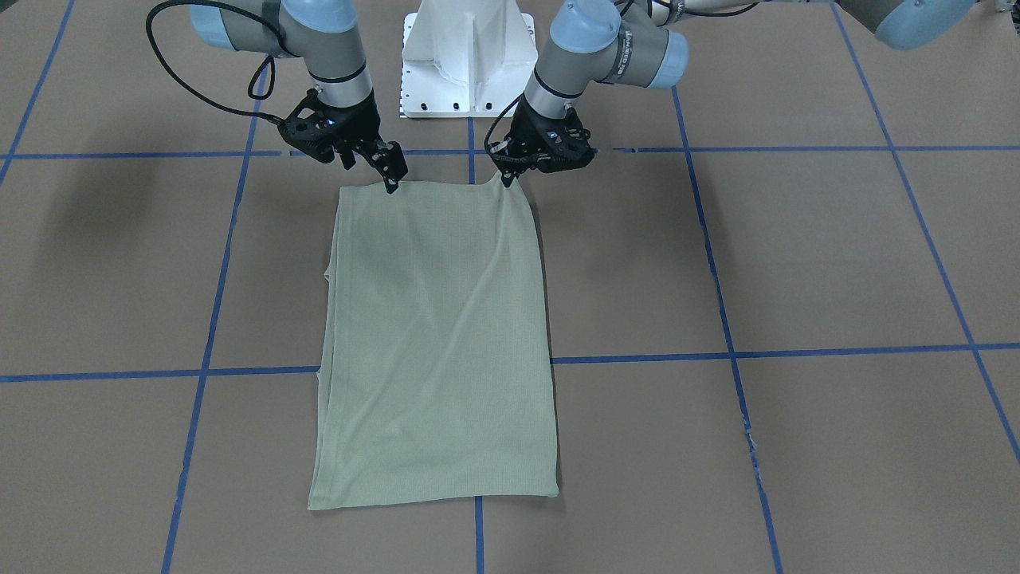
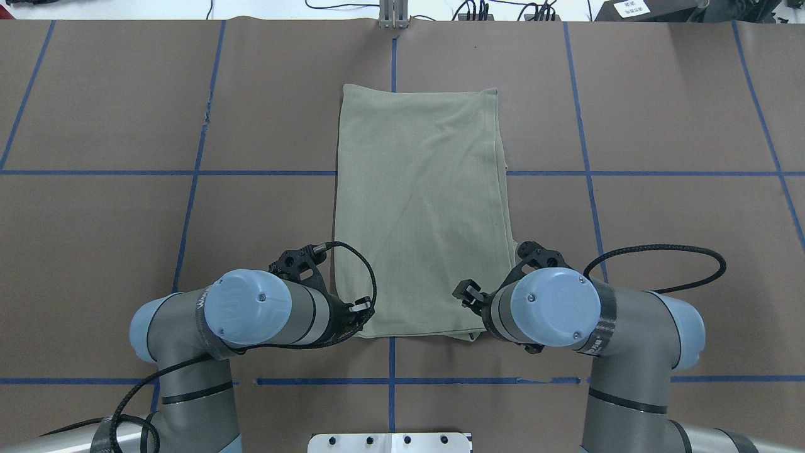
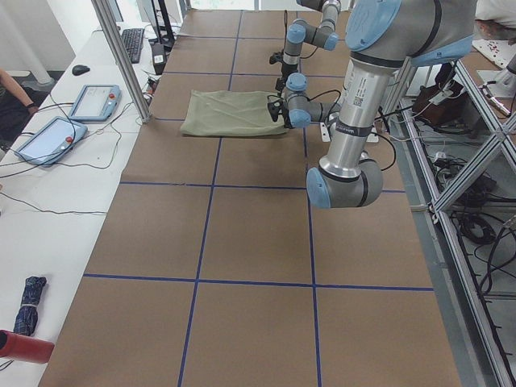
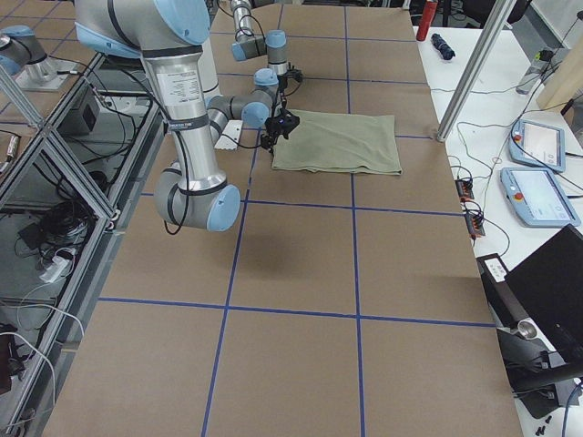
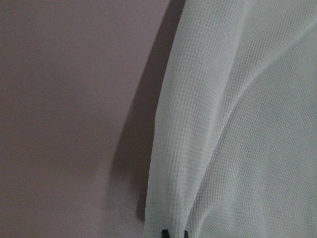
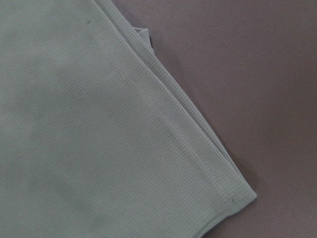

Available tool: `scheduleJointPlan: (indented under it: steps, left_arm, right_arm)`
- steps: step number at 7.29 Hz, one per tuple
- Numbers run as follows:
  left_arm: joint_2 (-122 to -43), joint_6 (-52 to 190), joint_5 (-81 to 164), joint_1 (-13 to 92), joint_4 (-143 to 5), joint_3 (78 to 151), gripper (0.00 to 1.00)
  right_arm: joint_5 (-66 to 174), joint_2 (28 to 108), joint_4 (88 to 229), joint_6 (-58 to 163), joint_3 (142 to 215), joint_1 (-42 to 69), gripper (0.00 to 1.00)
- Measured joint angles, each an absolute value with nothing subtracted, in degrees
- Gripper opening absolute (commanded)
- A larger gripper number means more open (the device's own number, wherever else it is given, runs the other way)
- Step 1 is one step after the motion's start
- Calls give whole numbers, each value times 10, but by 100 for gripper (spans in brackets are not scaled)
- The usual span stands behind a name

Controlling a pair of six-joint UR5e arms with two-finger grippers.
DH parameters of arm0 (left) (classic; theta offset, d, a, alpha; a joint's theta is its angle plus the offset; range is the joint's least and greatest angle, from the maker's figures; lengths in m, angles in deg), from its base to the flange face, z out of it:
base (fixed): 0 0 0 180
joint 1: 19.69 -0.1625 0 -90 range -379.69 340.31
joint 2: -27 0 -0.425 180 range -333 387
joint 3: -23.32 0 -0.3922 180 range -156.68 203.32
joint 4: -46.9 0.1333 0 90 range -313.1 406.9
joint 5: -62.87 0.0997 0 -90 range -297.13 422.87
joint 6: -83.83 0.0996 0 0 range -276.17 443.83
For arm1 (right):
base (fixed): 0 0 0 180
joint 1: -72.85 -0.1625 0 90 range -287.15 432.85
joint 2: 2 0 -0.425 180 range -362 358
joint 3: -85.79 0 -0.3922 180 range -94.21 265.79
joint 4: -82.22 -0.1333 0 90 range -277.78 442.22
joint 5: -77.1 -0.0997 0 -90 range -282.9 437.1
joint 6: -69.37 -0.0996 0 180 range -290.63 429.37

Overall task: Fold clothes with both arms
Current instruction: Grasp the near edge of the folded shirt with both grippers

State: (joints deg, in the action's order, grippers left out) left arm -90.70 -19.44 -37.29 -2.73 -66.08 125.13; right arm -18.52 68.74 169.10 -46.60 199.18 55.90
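Note:
The clothes are one sage-green knit shirt (image 1: 434,335) (image 2: 421,201), folded into a long rectangle and lying flat on the brown table. Both arms reach to its edge nearest the robot. My left gripper (image 1: 508,177) is shut on that edge's corner, and the cloth rises to a small peak at the tips. In the left wrist view the two tips sit close together on the fabric (image 5: 237,124). My right gripper (image 1: 381,172) stands open over the other corner. In the right wrist view that corner (image 6: 233,193) lies flat, with no fingers in sight.
The white pedestal base (image 1: 468,60) stands just behind the grippers. Blue tape lines grid the brown table cover. Off the far side stand an aluminium post (image 3: 121,56) and two tablet pendants (image 3: 93,102). A person's arm (image 3: 12,85) shows at the side table.

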Motion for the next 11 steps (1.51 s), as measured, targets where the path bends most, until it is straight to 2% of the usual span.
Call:
scheduleJointPlan:
  steps: [7,8,9,10,11]
  left_arm:
    - [-911,-194,-372,-27,-660,1251,0]
    - [-911,-194,-371,-27,-660,1251,0]
    - [-911,-194,-371,-27,-660,1249,0]
    - [-912,-194,-371,-27,-660,1248,0]
    - [-912,-194,-371,-28,-660,1248,0]
  right_arm:
    - [-182,678,1683,-470,1946,576,100]
    - [-182,678,1682,-469,1945,576,98]
    - [-182,677,1681,-468,1945,576,74]
    - [-183,677,1681,-468,1944,576,44]
    - [-183,676,1681,-468,1944,576,26]
